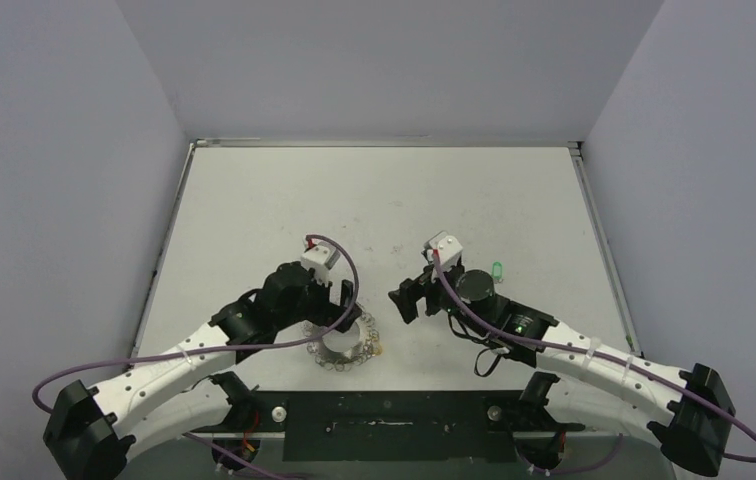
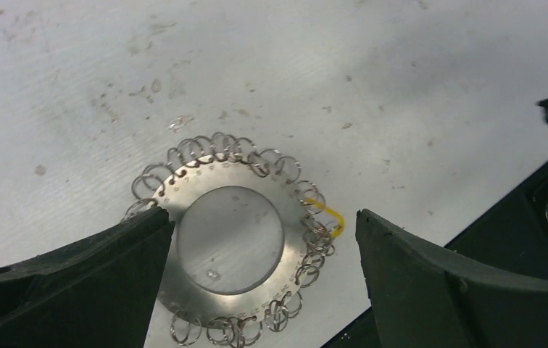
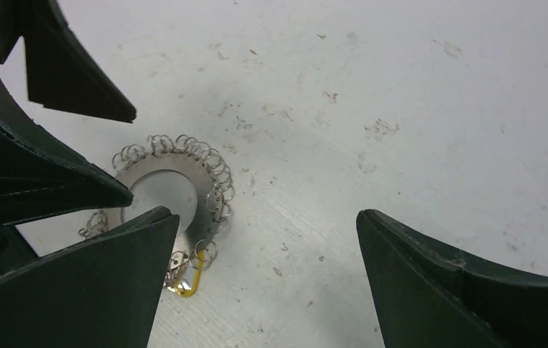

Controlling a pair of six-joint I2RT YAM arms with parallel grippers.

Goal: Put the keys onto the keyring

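Left gripper (image 2: 262, 217) spread wide, empty; keyring (image 2: 231, 174) lies flat on table (image 1: 254, 200) right under its gap, one fingertip overlapping keyring's edge, contact unclear; yellow key (image 2: 329, 215) sits in the fringe on the side toward the other finger, apparently threaded on; right gripper (image 3: 267, 214) also wide open, empty, keyring just past one finger; green key (image 1: 497, 270) loose behind right gripper, apart from keyring; judged step: green key pending; next needs right gripper to swing back and pinch the tiny head cleanly

Scuffed white table (image 1: 374, 190), grey walls (image 1: 54, 150)
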